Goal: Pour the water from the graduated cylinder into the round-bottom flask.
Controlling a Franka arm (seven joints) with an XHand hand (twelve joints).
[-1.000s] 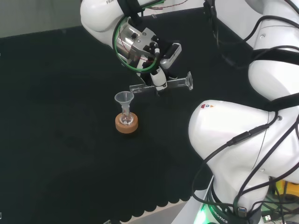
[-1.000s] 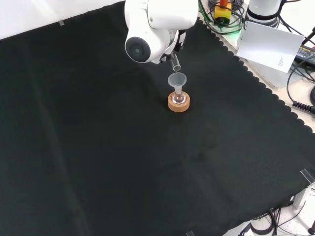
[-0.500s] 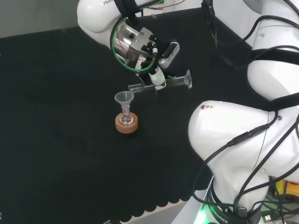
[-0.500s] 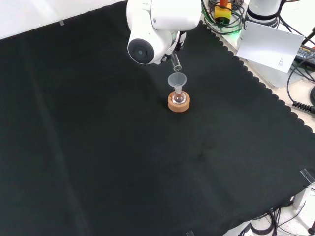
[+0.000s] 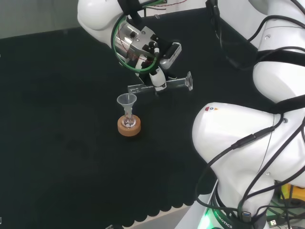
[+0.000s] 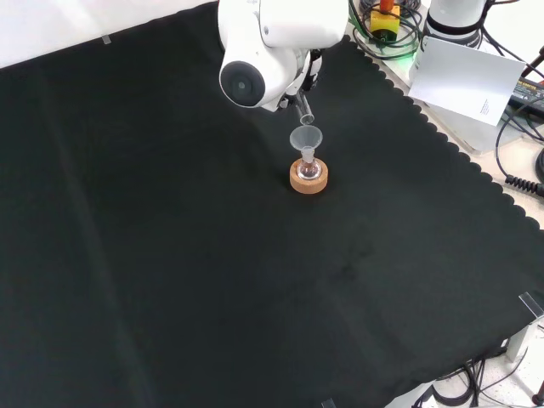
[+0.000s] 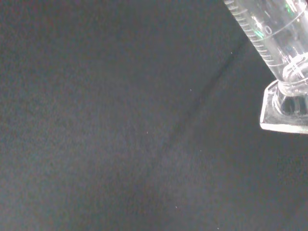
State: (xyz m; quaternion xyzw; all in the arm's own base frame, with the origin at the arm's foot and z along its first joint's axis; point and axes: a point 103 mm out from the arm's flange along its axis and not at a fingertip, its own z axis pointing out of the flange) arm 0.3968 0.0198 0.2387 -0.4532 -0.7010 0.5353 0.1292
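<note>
since the glass cylinder (image 5: 159, 85) looks slippery and fragile, the fingers (image 5: 157, 80) are gripping its mid-barrel, tipping it over the funnel (image 5: 126, 100).

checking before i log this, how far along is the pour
Done: the hand holds the graduated cylinder, tipped nearly level above the funnel. In hand: pouring, though no stream is visible. Left: finish, then set it down. The round-bottom flask sits on its cork ring.
</note>
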